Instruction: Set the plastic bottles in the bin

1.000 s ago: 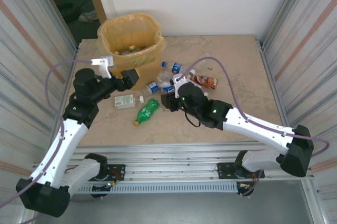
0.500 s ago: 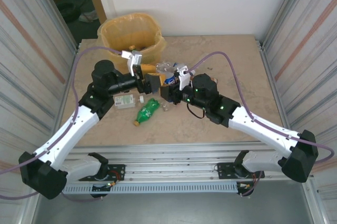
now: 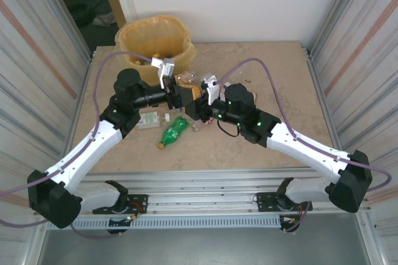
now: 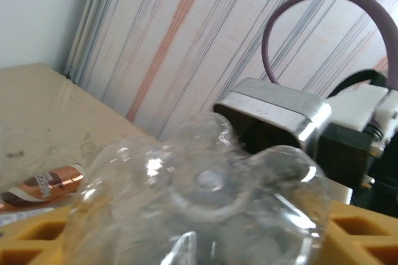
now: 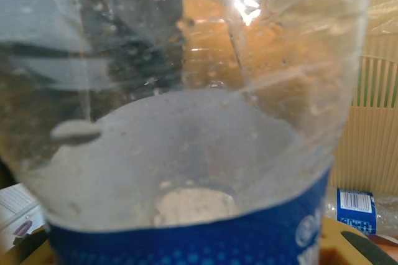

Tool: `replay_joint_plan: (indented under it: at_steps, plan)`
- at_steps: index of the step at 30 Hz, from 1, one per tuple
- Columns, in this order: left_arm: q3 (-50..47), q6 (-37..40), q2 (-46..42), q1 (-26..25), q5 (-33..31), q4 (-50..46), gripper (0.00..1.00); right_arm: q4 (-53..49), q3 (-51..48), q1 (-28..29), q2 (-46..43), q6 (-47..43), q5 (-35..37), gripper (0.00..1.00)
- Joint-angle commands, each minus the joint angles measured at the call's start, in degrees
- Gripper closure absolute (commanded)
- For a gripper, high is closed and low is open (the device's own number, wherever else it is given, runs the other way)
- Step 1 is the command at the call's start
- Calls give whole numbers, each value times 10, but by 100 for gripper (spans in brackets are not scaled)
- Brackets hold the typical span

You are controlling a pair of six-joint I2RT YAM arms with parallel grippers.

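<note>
At the far left corner of the counter the bin was seen standing upright, its yellowish liner folded over the rim. Nearer, beside the left arm, a flattened bottle with a pale label was seen lying on the counter. Just to its right a green bottle was laid on its side, cap toward the near edge. Beyond these, near the middle of the counter and in front of the bin, a clear bottle with a blue label was held between the two arms, outside the bin. The left fingers were spread to either side of its base; whether they pressed on it could not be told. From the right, the right fingers were closed on the same bottle at its blue label. A brown-orange bottle was seen lying on the counter behind it. In the right wrist view a second blue-labelled bottle was seen low at the right, before the bin's latticed wall.
</note>
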Motion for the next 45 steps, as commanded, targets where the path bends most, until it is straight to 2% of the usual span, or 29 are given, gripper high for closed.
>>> replay_joint_plan:
  at_steps: [1,6,7,12,15,18,22,29,37,41,45]
  plan:
    - [21,-12,4,0,7,18,47,13,24,-2,4,-15,-7,69]
    - [26,-14,1,0,-13,9,73,-4,24,-4,1,-15,13,60]
    - [28,-13,1,0,-17,6,75,-7,24,-4,0,-15,17,56]
    - [51,5,-4,2,-58,-26,80,-34,24,-6,-10,-15,46,21]
    - [87,30,-2,10,-102,-71,81,-53,23,-9,-20,-12,67,9]
    - [124,46,7,30,-135,-98,81,-70,17,-10,-36,-7,89,1]
    - [190,48,39,79,-164,-128,79,-97,8,-10,-63,7,134,2]
    - [315,48,136,176,-186,-181,78,-210,28,-40,-72,74,240,2]
    - [430,83,246,238,-205,-262,77,-285,33,-105,-69,141,248,2]
    - [489,128,289,245,-226,-325,73,-293,25,-127,-65,163,232,2]
    - [523,169,316,245,-277,-367,72,-293,19,-132,-61,172,230,2]
